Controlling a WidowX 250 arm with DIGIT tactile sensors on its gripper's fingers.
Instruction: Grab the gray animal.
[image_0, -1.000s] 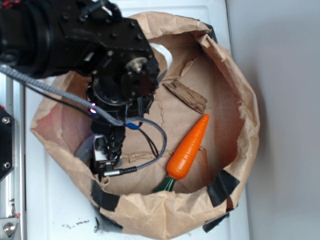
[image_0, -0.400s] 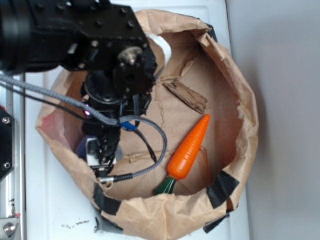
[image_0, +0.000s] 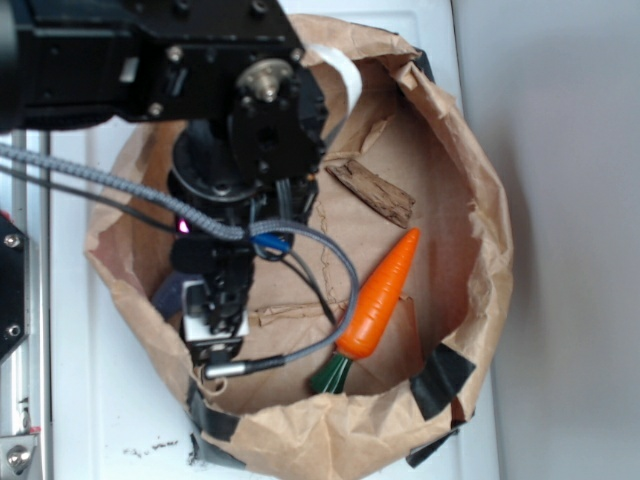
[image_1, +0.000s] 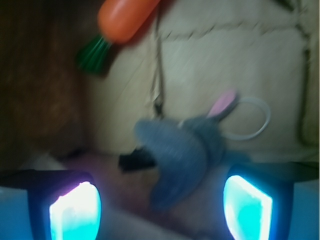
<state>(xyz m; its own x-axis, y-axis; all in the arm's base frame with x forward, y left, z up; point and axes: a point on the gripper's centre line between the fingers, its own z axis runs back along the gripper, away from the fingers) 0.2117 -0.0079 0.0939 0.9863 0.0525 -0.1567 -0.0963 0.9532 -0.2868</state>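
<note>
A WidowX arm reaches into a rolled-down brown paper bag (image_0: 470, 150) on a white desk (image_0: 110, 420), its pincer (image_1: 160, 207) spread wide, both glowing fingertips (image_1: 75, 210) apart and gripping nothing. The gray animal (image_1: 182, 150) lies on the bag floor just beyond and between them, pink ear and white string loop (image_1: 255, 120) trailing right. An orange carrot (image_0: 378, 296) and a wood chip (image_0: 372, 192) lie farther off.
</note>
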